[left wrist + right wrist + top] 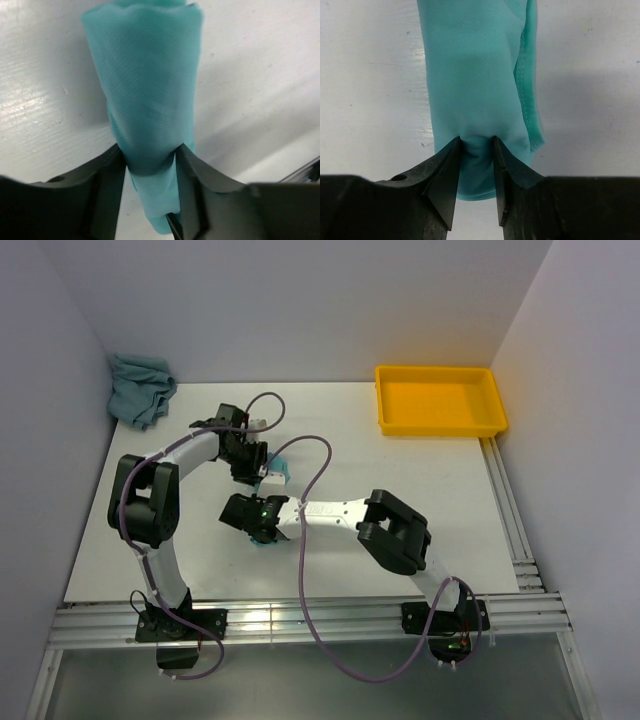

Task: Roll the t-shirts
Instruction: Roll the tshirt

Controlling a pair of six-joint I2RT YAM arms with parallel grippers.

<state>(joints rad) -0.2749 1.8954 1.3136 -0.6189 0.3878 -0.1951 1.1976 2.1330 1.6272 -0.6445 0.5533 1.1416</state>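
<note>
1. My left gripper is pinching the mint-turquoise t-shirt. Both fingers press into the fabric from either side, and the cloth narrows where they squeeze it.
2. In my left wrist view the shirt is a rolled tube lying on the white table. It runs away from the camera, and a short end pokes back past my fingers.
3. My right gripper is pinching the same shirt close to its other end. The fabric gathers into wrinkles between those fingers, and a small tail shows just beyond them.
4. In my right wrist view a stitched hem runs down the right side of the roll, slightly loose from the main body of cloth.
5. From above, the roll lies left of the table's middle, mostly hidden beneath my two wrists. My left gripper holds the far end and my right gripper the near end. Only small patches of mint show beside each.
6. The grey-teal t-shirt sits crumpled in a heap at the far left corner, well apart from both grippers.
7. The yellow tray rests at the far right of the table, well apart from the roll.
</note>
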